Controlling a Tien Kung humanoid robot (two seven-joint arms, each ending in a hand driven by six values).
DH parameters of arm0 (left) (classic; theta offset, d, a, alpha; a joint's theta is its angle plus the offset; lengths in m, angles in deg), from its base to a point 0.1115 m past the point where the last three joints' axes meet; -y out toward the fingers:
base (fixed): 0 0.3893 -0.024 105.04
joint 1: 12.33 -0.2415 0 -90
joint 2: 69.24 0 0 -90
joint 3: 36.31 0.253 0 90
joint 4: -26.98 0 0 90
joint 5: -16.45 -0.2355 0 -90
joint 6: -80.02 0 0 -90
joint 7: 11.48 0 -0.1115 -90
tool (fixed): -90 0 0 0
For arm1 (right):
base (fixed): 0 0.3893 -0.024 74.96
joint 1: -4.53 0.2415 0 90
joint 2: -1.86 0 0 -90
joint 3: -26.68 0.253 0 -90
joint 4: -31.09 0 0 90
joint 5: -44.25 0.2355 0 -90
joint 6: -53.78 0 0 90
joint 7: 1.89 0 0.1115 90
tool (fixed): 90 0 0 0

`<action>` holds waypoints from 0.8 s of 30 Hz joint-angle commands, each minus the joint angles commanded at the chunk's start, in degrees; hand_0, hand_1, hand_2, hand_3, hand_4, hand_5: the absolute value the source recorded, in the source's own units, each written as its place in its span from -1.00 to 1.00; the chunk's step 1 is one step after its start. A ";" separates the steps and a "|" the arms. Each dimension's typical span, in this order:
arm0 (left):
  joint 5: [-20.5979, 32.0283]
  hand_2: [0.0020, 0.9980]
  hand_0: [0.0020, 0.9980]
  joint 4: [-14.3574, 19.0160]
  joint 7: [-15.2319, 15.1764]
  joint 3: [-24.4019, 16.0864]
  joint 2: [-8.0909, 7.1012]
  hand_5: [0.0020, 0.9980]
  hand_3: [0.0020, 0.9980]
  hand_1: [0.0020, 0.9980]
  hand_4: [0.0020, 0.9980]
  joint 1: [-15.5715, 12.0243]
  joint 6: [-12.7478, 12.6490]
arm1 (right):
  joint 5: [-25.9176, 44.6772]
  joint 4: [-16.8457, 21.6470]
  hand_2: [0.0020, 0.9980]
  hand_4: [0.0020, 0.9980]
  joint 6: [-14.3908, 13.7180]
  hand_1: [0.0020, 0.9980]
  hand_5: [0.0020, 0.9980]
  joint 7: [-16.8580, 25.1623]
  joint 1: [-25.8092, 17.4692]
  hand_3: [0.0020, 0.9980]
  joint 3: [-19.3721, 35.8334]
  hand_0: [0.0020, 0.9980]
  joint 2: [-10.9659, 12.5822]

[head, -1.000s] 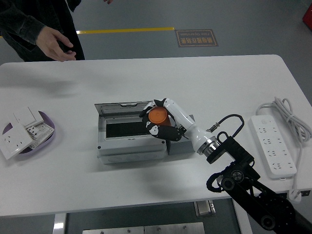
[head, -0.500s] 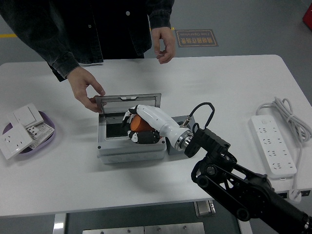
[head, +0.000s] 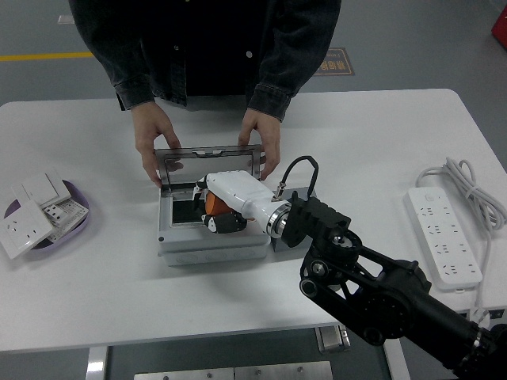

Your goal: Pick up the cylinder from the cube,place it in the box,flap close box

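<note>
Right hand (head: 220, 207), still gripping the cylinder (head: 214, 203), has sunk into the box (head: 207, 244) at frame centre; a person now steadies the lid (head: 210, 158) with both hands; release comes next

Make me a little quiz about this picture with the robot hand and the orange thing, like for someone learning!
1. True or false: the robot's right hand holds the orange cylinder over the open grey box.
2. Who holds the box's lid up? A) the robot's left hand B) the person's two hands C) nobody
3. Fill in: the white power strip lies on the table's ____ side in the picture.

Key: 1 true. 2 B. 3 right.
</note>
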 joint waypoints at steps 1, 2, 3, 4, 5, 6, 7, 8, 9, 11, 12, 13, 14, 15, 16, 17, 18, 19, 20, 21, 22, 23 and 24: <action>0.00 0.35 0.28 0.00 0.00 0.04 0.00 -0.35 0.43 0.35 0.55 0.01 0.01 | -0.51 -0.23 -0.30 -1.00 0.55 -0.49 -1.00 -0.18 0.21 -0.35 0.00 -0.73 -0.10; -0.01 0.35 0.28 0.00 0.00 0.07 0.00 -0.35 0.43 0.35 0.55 0.02 0.01 | -1.06 -0.46 -0.30 -1.00 1.12 -0.49 -1.00 -0.43 0.43 -0.35 -0.08 -0.73 -0.20; -0.04 0.35 0.28 0.00 0.00 0.09 -0.01 -0.35 0.43 0.35 0.55 0.04 0.02 | -1.48 -0.61 -0.30 -1.00 1.54 -0.49 -1.00 -0.69 0.61 -0.35 -0.22 -0.73 -0.27; -0.08 0.35 0.28 0.00 0.00 0.09 -0.01 -0.35 0.43 0.35 0.55 0.06 0.02 | -1.89 -0.75 -0.30 -1.00 1.97 -0.49 -1.00 -0.98 0.79 -0.35 -0.39 -0.73 -0.33; -0.13 0.35 0.28 0.00 0.00 0.07 -0.02 -0.35 0.43 0.35 0.55 0.08 0.02 | -2.38 -0.89 -0.30 -1.00 2.38 -0.49 -1.00 -1.35 0.96 -0.35 -0.62 -0.73 -0.40; -0.12 0.35 0.28 0.00 -0.01 0.12 -0.04 -0.35 0.43 0.35 0.55 0.10 0.03 | -2.87 -1.01 -0.04 -0.25 2.72 -0.12 -1.00 -1.69 1.11 0.03 -0.83 -0.36 -0.41; -0.11 0.35 0.28 0.00 -0.02 0.17 -0.05 -0.35 0.43 0.35 0.55 0.13 0.03 | -3.34 -1.11 -0.04 -0.25 3.00 -0.12 -1.00 -1.94 1.23 0.03 -1.03 -0.36 -0.41; -0.12 0.35 0.28 0.00 -0.03 0.21 -0.05 -0.35 0.43 0.35 0.55 0.15 0.03 | -3.78 -1.18 -0.04 -0.25 3.21 -0.12 -1.00 -2.14 1.33 0.03 -1.22 -0.36 -0.41; -0.12 0.35 0.28 0.00 -0.04 0.24 -0.06 -0.35 0.43 0.35 0.55 0.17 0.03 | -4.18 -1.23 -0.04 -0.25 3.39 -0.12 -1.00 -2.31 1.41 0.03 -1.40 -0.36 -0.41; -0.08 0.35 0.28 0.00 -0.08 0.37 -0.06 -0.35 0.43 0.35 0.55 0.20 0.04 | -4.81 -1.15 -0.04 -0.25 3.55 -0.12 -1.00 -2.51 1.56 0.03 -1.77 -0.36 -0.41; -0.08 0.35 0.28 0.00 -0.08 0.39 -0.06 -0.36 0.43 0.35 0.55 0.20 0.04 | -4.89 -1.10 0.37 0.07 3.55 0.38 -0.56 -2.52 1.60 0.38 -1.87 0.47 -0.41; -0.09 0.35 0.28 0.00 -0.08 0.41 -0.05 -0.36 0.43 0.35 0.55 0.21 0.05 | -4.95 -1.03 0.37 0.07 3.54 0.38 -0.56 -2.53 1.65 0.38 -1.98 0.47 -0.41; -0.11 0.35 0.28 0.00 -0.07 0.41 -0.04 -0.36 0.43 0.35 0.55 0.21 0.05 | -5.02 -0.92 0.37 0.07 3.46 0.38 -0.56 -2.51 1.69 0.38 -2.06 0.47 -0.41; -0.14 0.35 0.28 0.00 -0.07 0.43 -0.03 -0.36 0.43 0.35 0.55 0.21 0.06 | -5.07 -0.83 0.37 0.07 3.40 0.38 -0.56 -2.48 1.72 0.38 -2.10 0.47 -0.41; -0.16 0.35 0.28 0.00 -0.07 0.45 -0.03 -0.36 0.43 0.35 0.55 0.20 0.06 | -5.05 -0.74 0.37 0.07 3.31 0.38 -0.56 -2.41 1.75 0.38 -2.13 0.47 -0.41; -0.19 0.35 0.28 0.00 -0.06 0.45 -0.01 -0.36 0.43 0.35 0.55 0.19 0.07 | -5.00 -0.61 0.37 0.07 3.01 0.38 -0.56 -2.17 1.78 0.38 -2.17 0.47 -0.41; -0.22 0.35 0.28 0.00 -0.06 0.45 0.00 -0.36 0.43 0.35 0.54 0.18 0.08 | -4.91 -0.52 0.48 0.35 2.69 0.49 -0.44 -1.90 1.78 0.44 -2.19 0.72 -0.41; -0.23 0.35 0.28 0.00 -0.06 0.46 0.00 -0.36 0.43 0.35 0.54 0.18 0.08 | -4.81 -0.46 0.48 0.35 2.45 0.49 -0.44 -1.69 1.79 0.44 -2.21 0.72 -0.41; -0.23 0.35 0.28 0.00 -0.06 0.46 0.01 -0.36 0.43 0.35 0.54 0.17 0.09 | -4.71 -0.37 0.48 0.35 2.21 0.49 -0.44 -1.47 1.78 0.44 -2.20 0.72 -0.41; -0.25 0.35 0.28 0.00 -0.05 0.45 0.00 -0.36 0.43 0.35 0.54 0.17 0.09 | -4.61 -0.30 0.48 0.35 1.94 0.49 -0.44 -1.22 1.78 0.44 -2.19 0.72 -0.41; -0.27 0.35 0.28 0.00 -0.05 0.45 -0.01 -0.36 0.43 0.35 0.54 0.17 0.09 | -4.50 -0.26 0.48 0.35 1.72 0.49 -0.44 -1.01 1.77 0.44 -2.17 0.72 -0.41; -0.28 0.35 0.28 0.00 -0.04 0.46 -0.02 -0.36 0.43 0.35 0.54 0.16 0.10 | -4.35 -0.25 0.48 0.35 1.46 0.49 -0.44 -0.76 1.76 0.44 -2.16 0.72 -0.41; -0.28 0.35 0.28 0.00 -0.05 0.47 -0.05 -0.36 0.43 0.35 0.54 0.17 0.10 | -4.20 -0.26 0.48 0.41 1.16 0.50 -0.37 -0.51 1.73 0.45 -2.16 0.76 -0.41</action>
